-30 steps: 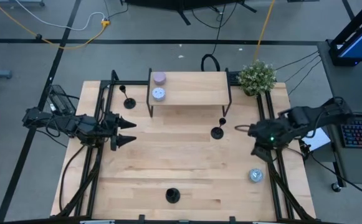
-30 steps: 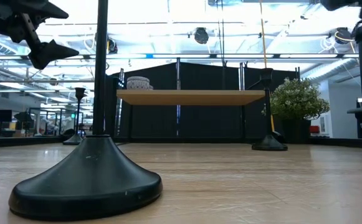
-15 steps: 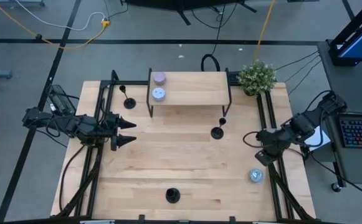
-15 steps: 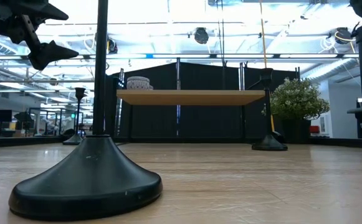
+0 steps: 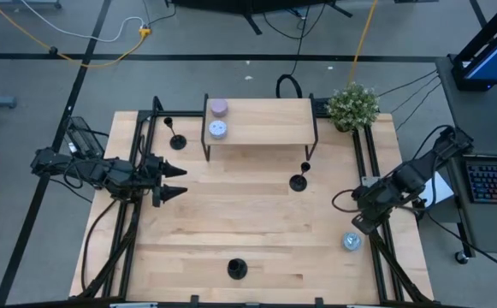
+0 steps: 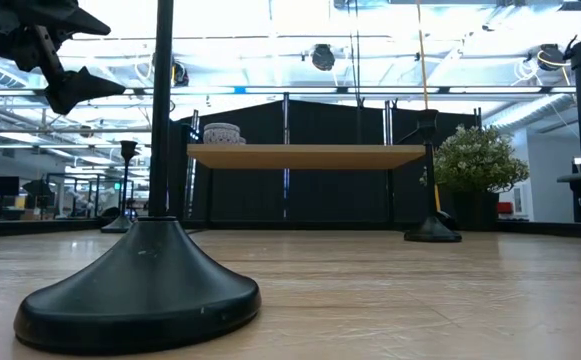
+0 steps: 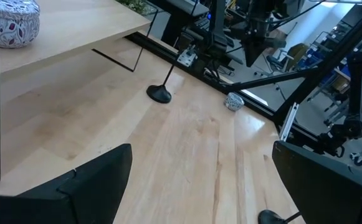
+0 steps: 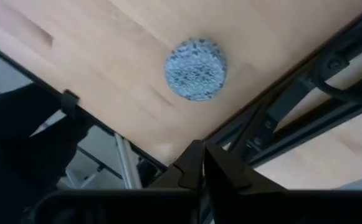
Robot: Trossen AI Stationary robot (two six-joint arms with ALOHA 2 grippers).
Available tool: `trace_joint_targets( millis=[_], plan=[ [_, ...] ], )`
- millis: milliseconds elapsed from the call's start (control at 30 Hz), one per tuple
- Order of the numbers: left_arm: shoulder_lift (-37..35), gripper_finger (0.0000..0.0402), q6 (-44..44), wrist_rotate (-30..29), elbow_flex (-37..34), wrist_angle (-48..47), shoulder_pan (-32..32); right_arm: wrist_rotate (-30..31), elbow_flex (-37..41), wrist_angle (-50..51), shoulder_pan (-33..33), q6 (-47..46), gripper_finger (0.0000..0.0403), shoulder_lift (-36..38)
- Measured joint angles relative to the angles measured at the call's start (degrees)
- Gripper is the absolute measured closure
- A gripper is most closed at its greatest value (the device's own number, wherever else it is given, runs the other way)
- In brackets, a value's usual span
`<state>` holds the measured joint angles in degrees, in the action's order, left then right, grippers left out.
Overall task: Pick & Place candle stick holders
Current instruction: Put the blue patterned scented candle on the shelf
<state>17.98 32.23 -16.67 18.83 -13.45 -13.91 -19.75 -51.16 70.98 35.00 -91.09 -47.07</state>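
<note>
Three small black metal candle stick holders stand apart on the pale wooden tabletop [image 5: 231, 222]: one [image 5: 177, 141] near the left rail, one [image 5: 298, 180] beside the raised wooden shelf [image 5: 261, 121], one [image 5: 237, 269] at the front edge, with bare wood between them. The left hand [image 5: 177, 181] hovers spread wide and empty by the left rail. The right hand [image 5: 358, 222], clenched on nothing, hangs at the right edge above a round speckled pale blue candle tin [image 5: 352, 242].
</note>
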Motion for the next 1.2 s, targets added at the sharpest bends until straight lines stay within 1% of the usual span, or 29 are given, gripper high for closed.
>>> trace_joint_targets(
  millis=[167,367,433,567,800,967,1133,1200],
  plan=[
    [0.00,0.0007,0.26,-0.02,0.00,0.16,0.00,-0.02,1.08,-1.39,-0.01,0.43,0.0365,0.00],
    [0.00,0.0007,0.23,-0.02,0.01,0.28,0.00,0.37,1.10,-2.61,-0.02,1.74,0.0321,0.02],
    [0.00,0.0007,0.23,-0.02,0.02,0.28,0.00,1.88,1.10,-2.66,-0.01,1.79,0.0305,0.02],
    [0.00,0.0007,0.23,-0.02,0.02,0.28,0.00,4.98,1.12,-2.62,-0.02,1.82,0.0268,0.00],
    [0.00,0.0007,0.22,-0.02,0.02,0.26,0.00,5.27,1.14,-2.62,-0.02,1.93,0.0198,-0.17],
    [0.00,0.0007,0.21,-0.03,0.02,0.24,0.00,9.18,1.14,-2.62,-0.02,2.37,0.0146,-0.63],
    [0.00,0.0007,0.21,-0.02,0.02,0.24,0.00,9.09,1.14,-2.65,-0.02,2.25,0.0095,-2.26],
    [-0.01,0.0007,0.46,-0.02,0.02,0.24,0.00,7.88,1.14,-2.92,-0.02,1.46,0.0079,-3.02]
  ],
)
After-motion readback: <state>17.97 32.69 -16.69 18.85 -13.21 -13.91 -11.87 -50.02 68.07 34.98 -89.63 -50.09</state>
